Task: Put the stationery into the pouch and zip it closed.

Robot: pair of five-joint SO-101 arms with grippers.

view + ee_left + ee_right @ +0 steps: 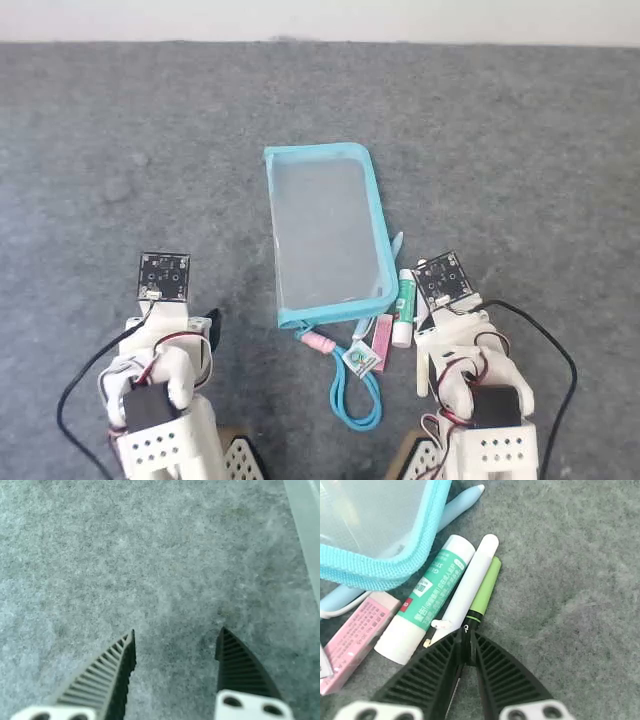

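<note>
Right end effector (468, 647) is pinched narrow on the dark end of the green pen (485, 587), down low on the counter (120, 150). The pen is not lifted yet.

Left end effector (177, 630) is spread wide over bare counter and holds nothing. It sits off the pouch's (381, 230) left side, apart from it.

The stationery is all outside the pouch, bunched at its near right corner. White pen (470, 585) lies touching along the green pen, with the glue stick (427, 597) against it on the other side. Eraser (352, 635) is beside the glue. Blue pen (457, 505) is partly under the pouch's edge.

Risks:
- The grip is right at the pen's end, so it will likely pivot or droop on lift.
- The white pen is in contact and could get dragged or rolled.
- The pouch lies flat and nothing pins it, so pushing a pen at the mouth may just shove it away. Can't tell if the zip is open.
- The loop cord (355, 400) lies near the eraser and could snag.

Count: 1 pouch, 3 pens (green, white, blue), 1 glue stick, 1 eraser, 1 cord.
</note>
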